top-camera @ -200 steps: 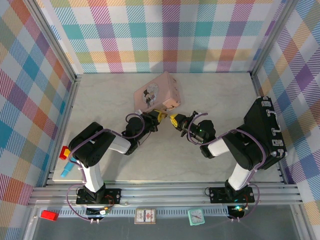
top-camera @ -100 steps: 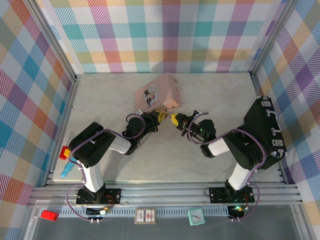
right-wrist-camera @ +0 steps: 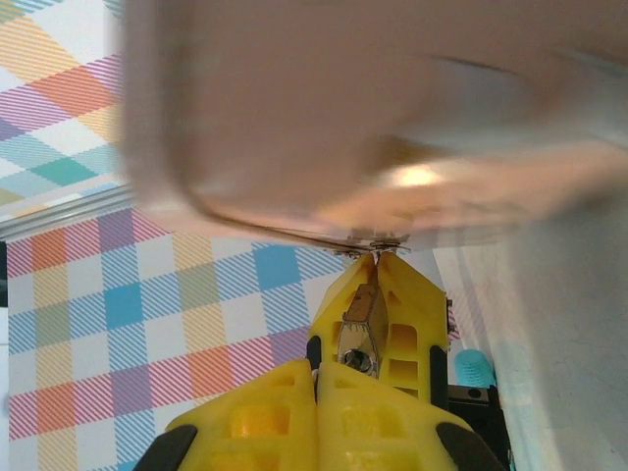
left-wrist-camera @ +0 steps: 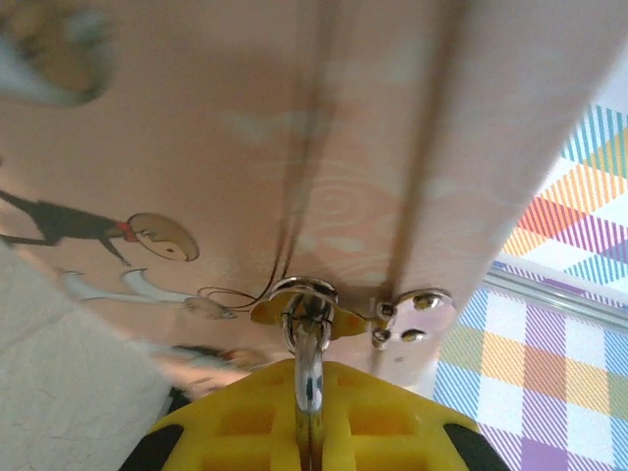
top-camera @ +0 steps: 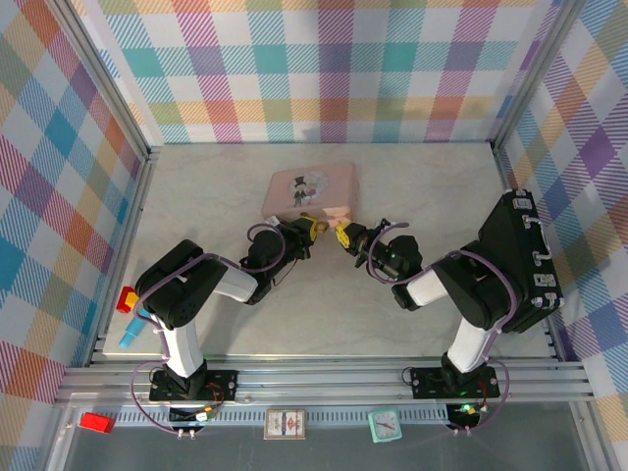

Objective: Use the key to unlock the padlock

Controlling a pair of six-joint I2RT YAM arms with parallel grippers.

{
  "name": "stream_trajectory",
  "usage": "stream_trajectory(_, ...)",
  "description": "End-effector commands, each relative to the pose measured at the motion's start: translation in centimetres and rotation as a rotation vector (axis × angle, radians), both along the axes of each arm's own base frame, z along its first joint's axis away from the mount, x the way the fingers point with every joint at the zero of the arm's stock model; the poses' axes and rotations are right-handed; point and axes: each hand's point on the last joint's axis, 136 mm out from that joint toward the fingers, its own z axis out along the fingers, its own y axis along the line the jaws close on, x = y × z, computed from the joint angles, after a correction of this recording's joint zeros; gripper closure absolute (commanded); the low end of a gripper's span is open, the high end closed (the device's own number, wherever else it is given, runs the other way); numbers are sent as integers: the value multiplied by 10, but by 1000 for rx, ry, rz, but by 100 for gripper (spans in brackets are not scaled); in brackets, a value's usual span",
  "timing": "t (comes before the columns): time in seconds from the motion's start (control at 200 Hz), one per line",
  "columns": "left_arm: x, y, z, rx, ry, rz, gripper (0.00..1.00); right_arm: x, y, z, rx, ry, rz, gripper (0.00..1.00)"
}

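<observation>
Left fingers (left-wrist-camera: pixel 245 432) pinch 1 padlock (left-wrist-camera: pixel 307 378); right fingers (right-wrist-camera: pixel 412 329) pinch 1 key (right-wrist-camera: pixel 359 319).

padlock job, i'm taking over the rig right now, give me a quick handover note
left gripper: shut on the padlock, pinching its silvery shackle, close against the near side of the pink tin.
right gripper: shut on a small metal piece that looks like the key, tip pointing at the tin.
Done: both items are gripped, and the grippers face each other a little apart.
To do: bring the key to the keyhole, insert, turn, free the shackle. The keyhole is visible, so check alignment first.
</observation>
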Motion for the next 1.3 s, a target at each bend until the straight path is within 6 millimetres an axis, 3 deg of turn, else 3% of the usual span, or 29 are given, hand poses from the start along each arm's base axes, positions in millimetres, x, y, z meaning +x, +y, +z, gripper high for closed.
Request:
stream_trajectory(0.0,-9,-21,95,-159,-241,-73,100,-7,14,-13,-3,45,40,100)
stream_trajectory(0.15,-9,-21,94,-156,-239,-73,100,-10,18,-12,2,49,49,100)
stream_trajectory(0.36,-9,-23,87,-147,-228,-79,100,-22,19,-44,-20,149,57,100)
stream_trajectory(0.525,-11,-25,84,-143,-222,-87,100,-26,16,-55,-30,183,49,100)
stream_trajectory(0.81,-12,-33,77,-124,-219,-123,100,-25,23,-54,-22,186,77,100)
stream_trajectory(1.055,-19,-33,50,-46,-197,-159,100,-24,14,-48,-32,153,49,100)
stream_trajectory(1.18,-12,-15,24,81,-183,-160,100,-25,-1,-47,-66,142,39,100)
stream_trajectory(1.295,-8,-3,3,194,-176,-208,100,-37,-1,-55,-161,141,117,100)
